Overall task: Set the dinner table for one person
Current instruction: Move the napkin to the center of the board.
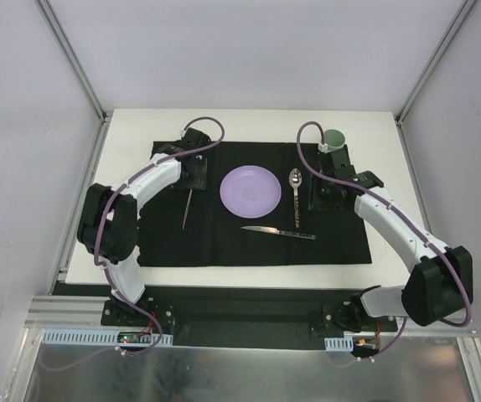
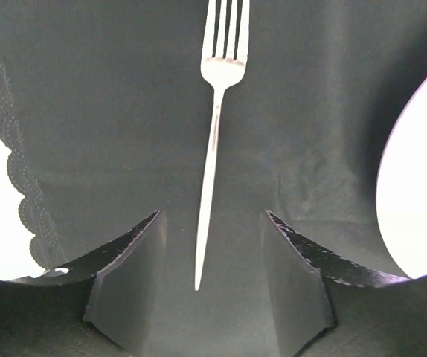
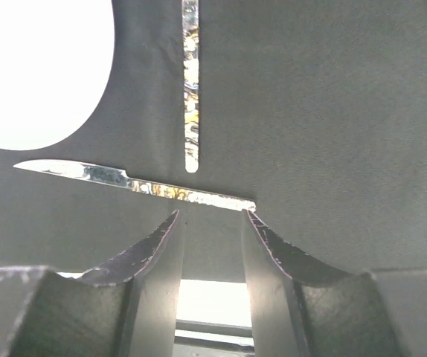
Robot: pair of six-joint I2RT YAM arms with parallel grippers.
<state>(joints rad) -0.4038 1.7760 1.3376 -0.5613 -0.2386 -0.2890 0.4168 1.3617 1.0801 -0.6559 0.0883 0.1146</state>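
Checking both wrists, I found the left gripper (image 2: pixel 212 217) parted either side of the fork (image 2: pixel 215 134) handle, not clamping it, and the right gripper (image 3: pixel 210 216) parted and empty just short of the knife (image 3: pixel 135 182). The dinner table (image 1: pixel 127 134) lay beneath the black mat (image 1: pixel 333 243).

My wrist views crop the fork (image 2: pixel 212 149) at its tines and the spoon (image 3: pixel 190 89) at its bowl.
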